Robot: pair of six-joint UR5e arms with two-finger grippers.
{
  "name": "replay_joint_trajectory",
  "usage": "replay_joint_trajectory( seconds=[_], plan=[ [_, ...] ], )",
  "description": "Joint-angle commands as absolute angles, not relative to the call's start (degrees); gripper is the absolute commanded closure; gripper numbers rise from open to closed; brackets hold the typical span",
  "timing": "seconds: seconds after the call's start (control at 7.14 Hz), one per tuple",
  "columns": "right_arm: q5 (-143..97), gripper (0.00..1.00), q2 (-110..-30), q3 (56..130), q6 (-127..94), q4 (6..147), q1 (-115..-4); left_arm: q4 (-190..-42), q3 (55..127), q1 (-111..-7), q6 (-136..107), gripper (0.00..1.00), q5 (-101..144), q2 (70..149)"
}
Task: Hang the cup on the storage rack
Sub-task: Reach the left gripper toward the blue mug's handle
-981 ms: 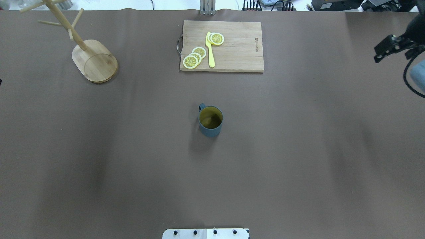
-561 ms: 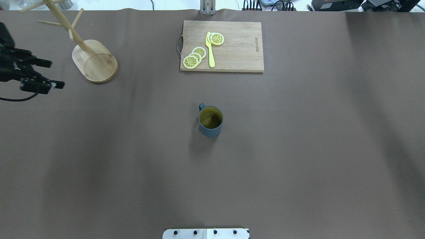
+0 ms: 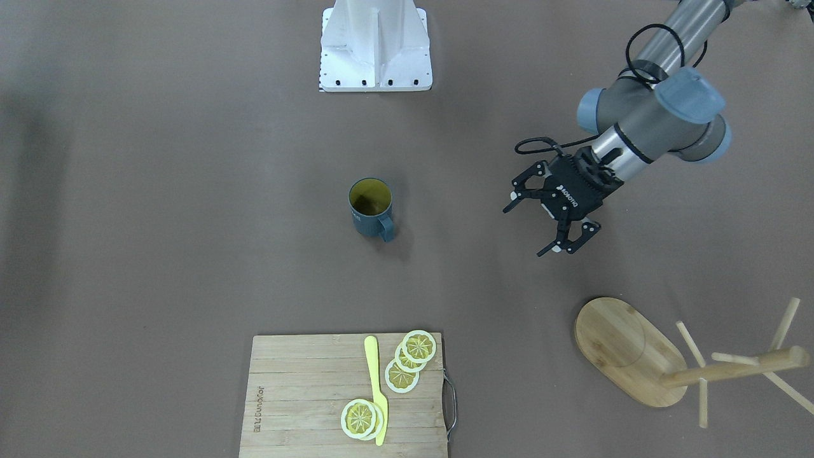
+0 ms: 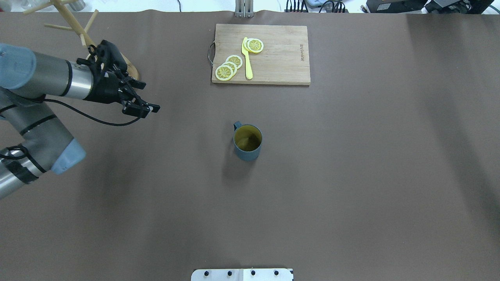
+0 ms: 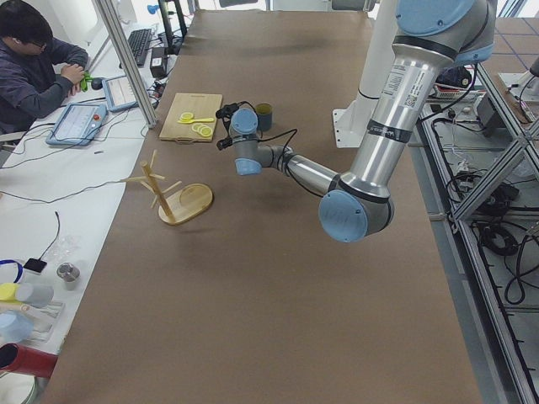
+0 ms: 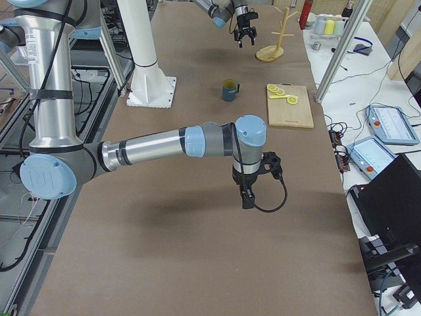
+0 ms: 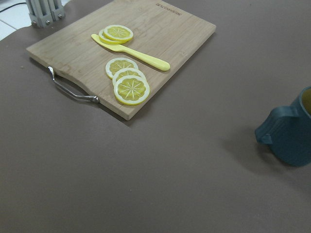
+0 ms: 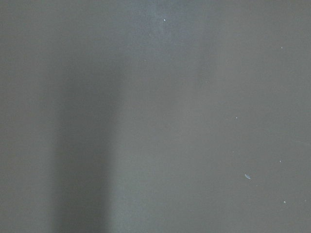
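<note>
- The left gripper (image 3: 524,230) is held with its jaws apart and empty, above the brown table cover (image 3: 191,254).
- It has been carried inward from the overhead view's left edge, where it was seen 0.6 s earlier.
- The right gripper (image 6: 247,201) is shown only from the side. Whether its jaws are apart cannot be told.
- The dark blue-grey mug with mustard-yellow inside (image 4: 247,147) is found upright at mid-table, unmoved and well apart from both grippers.
- The light bamboo mug tree (image 3: 620,346) is left unmoved near the left gripper.
- The rectangular bamboo cutting board (image 4: 281,58) is unchanged.

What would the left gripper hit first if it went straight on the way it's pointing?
Probably the bare brown table between the bamboo cutting board and the dark blue-grey cup; the left gripper angles downward, depth unclear.
</note>
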State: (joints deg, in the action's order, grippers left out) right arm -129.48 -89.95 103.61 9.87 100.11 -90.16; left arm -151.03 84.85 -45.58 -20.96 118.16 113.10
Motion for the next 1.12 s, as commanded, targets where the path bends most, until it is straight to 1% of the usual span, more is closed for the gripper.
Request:
replay_joint_trajectory(
  seconds=[0.0,0.28,0.56,0.98],
  plan=[
    [-129.73,0.00,-90.35,103.89,9.84,100.11,-90.35,-152.05,82.27,-39.39,-21.09,0.02,109.53,116.53],
    [-129.64,0.00,-90.35,103.62,9.84,100.19,-90.35,-152.14,81.48,-37.28,-20.39,0.03,109.51,117.94],
    [-129.64,0.00,-91.05,103.80,9.84,100.11,-90.53,-152.05,77.72,-35.25,-20.30,0.08,109.42,122.58],
    [-129.55,0.00,-91.32,103.71,9.41,100.11,-90.62,-152.14,75.42,-35.16,-20.30,0.19,109.42,124.62]
  ],
)
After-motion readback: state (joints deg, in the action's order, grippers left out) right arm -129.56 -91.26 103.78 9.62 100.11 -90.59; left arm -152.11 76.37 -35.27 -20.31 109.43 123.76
